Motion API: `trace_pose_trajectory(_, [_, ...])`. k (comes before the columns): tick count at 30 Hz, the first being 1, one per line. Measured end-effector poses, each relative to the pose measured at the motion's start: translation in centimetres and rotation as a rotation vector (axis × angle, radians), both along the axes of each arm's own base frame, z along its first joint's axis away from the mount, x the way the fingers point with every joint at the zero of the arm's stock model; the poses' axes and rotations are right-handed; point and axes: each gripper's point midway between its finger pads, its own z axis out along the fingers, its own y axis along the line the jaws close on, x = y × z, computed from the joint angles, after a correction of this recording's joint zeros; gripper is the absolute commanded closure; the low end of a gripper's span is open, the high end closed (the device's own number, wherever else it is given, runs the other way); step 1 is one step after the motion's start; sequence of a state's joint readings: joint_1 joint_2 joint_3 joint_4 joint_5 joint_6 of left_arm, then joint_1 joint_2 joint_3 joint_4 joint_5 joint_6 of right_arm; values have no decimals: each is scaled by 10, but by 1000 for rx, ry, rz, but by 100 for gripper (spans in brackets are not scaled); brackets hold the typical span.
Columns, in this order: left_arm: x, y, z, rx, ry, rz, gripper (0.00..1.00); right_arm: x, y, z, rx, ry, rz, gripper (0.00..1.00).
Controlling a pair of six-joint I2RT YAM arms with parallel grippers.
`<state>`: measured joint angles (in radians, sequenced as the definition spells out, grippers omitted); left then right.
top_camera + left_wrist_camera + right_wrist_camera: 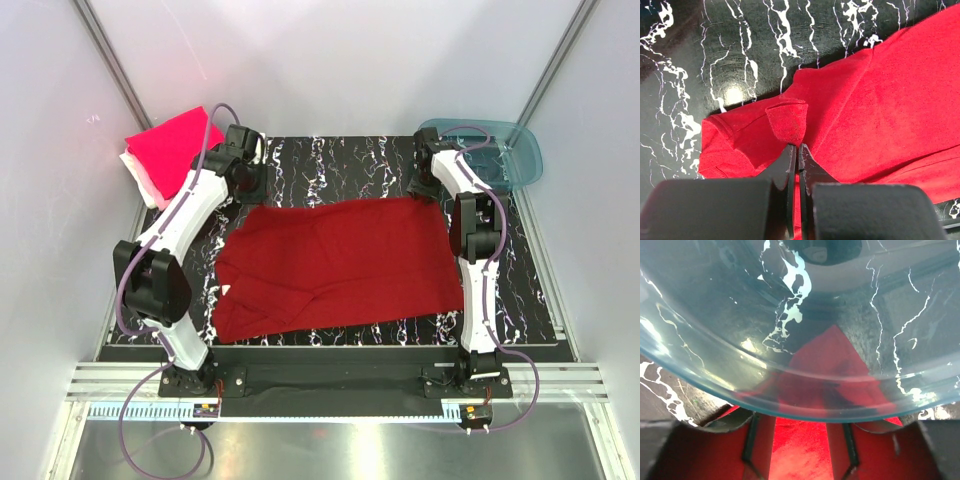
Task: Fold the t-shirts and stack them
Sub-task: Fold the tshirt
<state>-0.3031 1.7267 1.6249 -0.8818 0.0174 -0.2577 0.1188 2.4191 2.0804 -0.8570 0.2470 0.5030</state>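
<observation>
The step in hand appears to be the first fold of the dark red shirt [340,265], which is lying spread across the middle of the black marbled tabletop [330,160], and both arms are reaching to its far edge. The left tool [795,150] is sitting at the far left corner with its jaws pressed together on a small pinch of the red cloth, a nub of fabric poking up past the tips. The right tool [799,440] is sitting at the far right corner with its jaws standing well apart. Red cloth is showing between and under them, but they are not closing on it, and the curved wall of the teal tub [500,150] is filling most of that wrist view, just beside the tool. The next move is probably calling for the right tool to close on its corner, so that both arms can lift the far edge together and carry it toward the near edge. Lifting with one corner held would likely be dragging the shirt askew. The shirt is looking plain and soft, fairly flat on its right half and creased on the left, where a sleeve with a stitched hem is bunching near the held corner. A folded magenta-pink shirt [170,145] is resting on paler folded tees [140,178] at the far left corner, well apart from the red one.
</observation>
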Motion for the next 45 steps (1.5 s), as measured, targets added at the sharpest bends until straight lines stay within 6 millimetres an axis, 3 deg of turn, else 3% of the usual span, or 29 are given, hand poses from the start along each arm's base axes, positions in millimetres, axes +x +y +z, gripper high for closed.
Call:
trace_pose_trajectory(1, [0, 1, 0, 1, 0, 2, 100, 1, 0, 0, 0, -3, 0, 53])
trace_pose_trajectory(5, [1, 3, 0, 1, 0, 9, 100, 2, -1, 0, -4, -8, -3, 31])
trace_pose_trajectory(19, [3, 9, 0, 3, -1, 24, 100, 3, -25, 0, -8, -22, -38, 30])
trace_pose_trajectory(21, [4, 10, 0, 7, -2, 28, 100, 3, -30, 1, -8, -30, -45, 35])
trace_pose_trajectory(24, [4, 11, 0, 9, -2, 30, 100, 0, -36, 1, -8, -29, -53, 51])
trace_pose_trajectory(25, [4, 11, 0, 10, -3, 30, 100, 0, -37, 1, -7, -27, -50, 63])
trace_pose_trajectory(31, [4, 13, 0, 10, -3, 35, 100, 0, -34, 0, 19, -25, -41, 100])
trace_pose_trajectory(40, [5, 14, 0, 11, -3, 37, 100, -4, -32, 1, 47, -34, -39, 100])
trace_pose_trajectory(45, [1, 13, 0, 37, -1, 39, 100, -24, -30, 13, 65, -17, -32, 97])
